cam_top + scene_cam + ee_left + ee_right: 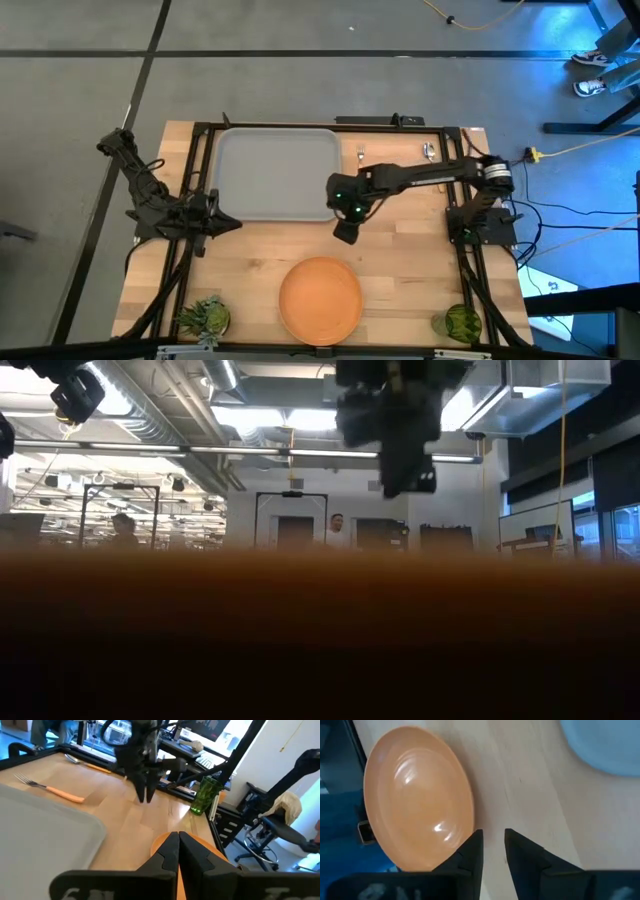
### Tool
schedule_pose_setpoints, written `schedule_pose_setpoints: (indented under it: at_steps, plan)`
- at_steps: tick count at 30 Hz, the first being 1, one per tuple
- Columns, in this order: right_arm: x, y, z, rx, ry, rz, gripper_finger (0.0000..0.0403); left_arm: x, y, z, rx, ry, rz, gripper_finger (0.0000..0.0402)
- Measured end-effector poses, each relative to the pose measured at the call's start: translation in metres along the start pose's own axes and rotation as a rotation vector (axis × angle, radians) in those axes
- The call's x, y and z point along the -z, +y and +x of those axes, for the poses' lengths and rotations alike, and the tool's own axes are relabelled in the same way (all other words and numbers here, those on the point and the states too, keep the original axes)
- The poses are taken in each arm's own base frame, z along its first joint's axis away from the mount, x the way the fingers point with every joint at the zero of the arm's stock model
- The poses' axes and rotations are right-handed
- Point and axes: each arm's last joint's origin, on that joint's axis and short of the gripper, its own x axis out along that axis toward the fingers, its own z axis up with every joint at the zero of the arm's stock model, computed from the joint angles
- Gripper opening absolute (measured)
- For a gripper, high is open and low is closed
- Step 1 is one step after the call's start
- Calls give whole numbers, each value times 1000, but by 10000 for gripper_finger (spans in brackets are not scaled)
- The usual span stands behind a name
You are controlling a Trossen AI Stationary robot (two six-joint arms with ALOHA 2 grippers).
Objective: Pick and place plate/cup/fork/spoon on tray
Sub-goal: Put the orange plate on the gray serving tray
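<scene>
The orange plate (320, 298) lies flat on the wooden table near its front edge and also shows in the right wrist view (415, 795). The grey tray (275, 172) lies at the far left-centre. The fork (361, 155) and spoon (428, 151) lie on the table right of the tray. The green cup (460, 322) stands at the front right corner. My right gripper (345, 232) hangs above the table between tray and plate, its fingers (492, 845) a narrow gap apart and empty. My left gripper (228, 222) is shut and empty by the tray's near left corner.
A spiky green plant-like object (205, 318) stands at the front left corner. Black frame rails run along the table's left, right and far edges. Bare wood lies between the tray and the plate. People show in the room behind in the low view.
</scene>
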Motion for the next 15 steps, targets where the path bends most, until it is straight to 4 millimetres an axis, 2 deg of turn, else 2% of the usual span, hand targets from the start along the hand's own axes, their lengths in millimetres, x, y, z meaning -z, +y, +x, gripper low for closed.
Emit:
schedule_pose_setpoints:
  at_steps: [7,15]
  plan:
    - [-10,-10,31,1,18,-9,85,1,-1,0,35,22,-61,0]
    - [-14,-17,31,36,5,22,85,1,-1,0,35,23,-74,0]
